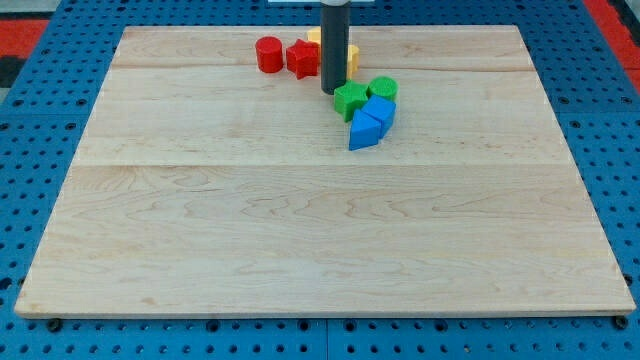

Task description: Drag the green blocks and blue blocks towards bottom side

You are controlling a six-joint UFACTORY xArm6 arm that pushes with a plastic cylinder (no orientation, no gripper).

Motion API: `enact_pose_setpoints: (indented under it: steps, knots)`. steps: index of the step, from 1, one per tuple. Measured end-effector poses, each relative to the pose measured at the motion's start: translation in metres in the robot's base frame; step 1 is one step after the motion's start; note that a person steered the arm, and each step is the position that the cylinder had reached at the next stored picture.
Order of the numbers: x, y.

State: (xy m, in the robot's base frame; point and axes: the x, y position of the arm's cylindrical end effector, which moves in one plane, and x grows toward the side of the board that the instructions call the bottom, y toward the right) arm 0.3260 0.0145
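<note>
Tip [332,92], my tip, no jaws on rod, sits touching green star [350,100] at its 10 o'clock; green cylinder [382,88], blue blocks [372,122] at 4 o'clock.

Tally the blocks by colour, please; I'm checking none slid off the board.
Red: 2, red cylinder block, red star block
Yellow: 2 seen
Green: 2
Blue: 2
Total: 8

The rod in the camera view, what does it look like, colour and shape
My tip ends a plain dark grey cylinder, straight and smooth, with no cables or markings visible. Near the view's top it meets a pale mount, mostly cut off by the frame.
</note>
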Motion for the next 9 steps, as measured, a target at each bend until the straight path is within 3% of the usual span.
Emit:
enact_pose_setpoints:
  steps: [2,3,4,5,7,8,9]
  knots:
    - [0.051,0.000]
    - [0.029,-0.008]
    - [-0.010,0.022]
    - [-0.021,0.047]
    - [0.034,0.058]
    - [0.039,0.058]
    - [0.015,0.064]
